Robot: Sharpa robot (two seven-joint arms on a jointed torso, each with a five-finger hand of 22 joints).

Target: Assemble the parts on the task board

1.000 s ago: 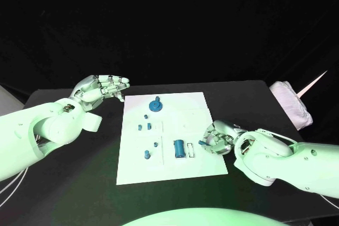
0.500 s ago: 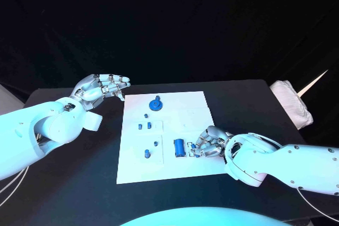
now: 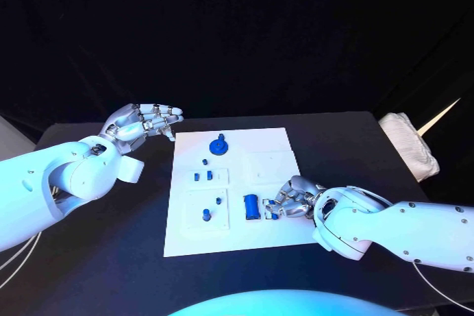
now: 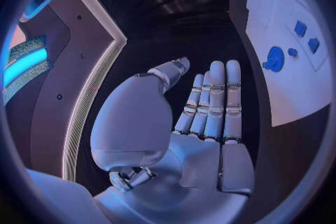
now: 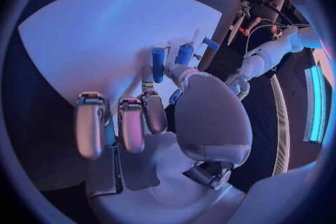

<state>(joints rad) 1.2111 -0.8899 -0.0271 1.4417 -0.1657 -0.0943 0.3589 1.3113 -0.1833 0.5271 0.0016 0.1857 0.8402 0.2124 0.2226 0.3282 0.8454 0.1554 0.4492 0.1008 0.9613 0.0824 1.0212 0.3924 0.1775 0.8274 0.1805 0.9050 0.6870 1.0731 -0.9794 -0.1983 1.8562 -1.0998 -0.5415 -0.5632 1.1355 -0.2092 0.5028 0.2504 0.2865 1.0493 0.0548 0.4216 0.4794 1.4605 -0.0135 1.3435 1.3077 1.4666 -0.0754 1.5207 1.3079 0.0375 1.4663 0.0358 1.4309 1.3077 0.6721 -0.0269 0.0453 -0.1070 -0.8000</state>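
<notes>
The head camera looks steeply down on the flat white rectangular task board [image 3: 259, 192]; each wrist fisheye sits close behind its own hand, and both also catch that board [image 4: 294, 84] [image 5: 105, 39]

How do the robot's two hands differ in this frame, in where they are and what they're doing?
The left hand is raised off the far-left corner of the white board, over black table; the right hand is low on the board's right side. The left hand holds nothing, fingers apart; the right hand's fingers are curled beside the blue cylinder, and whether they grip anything is unclear. Both are silver hands on white arms.
</notes>
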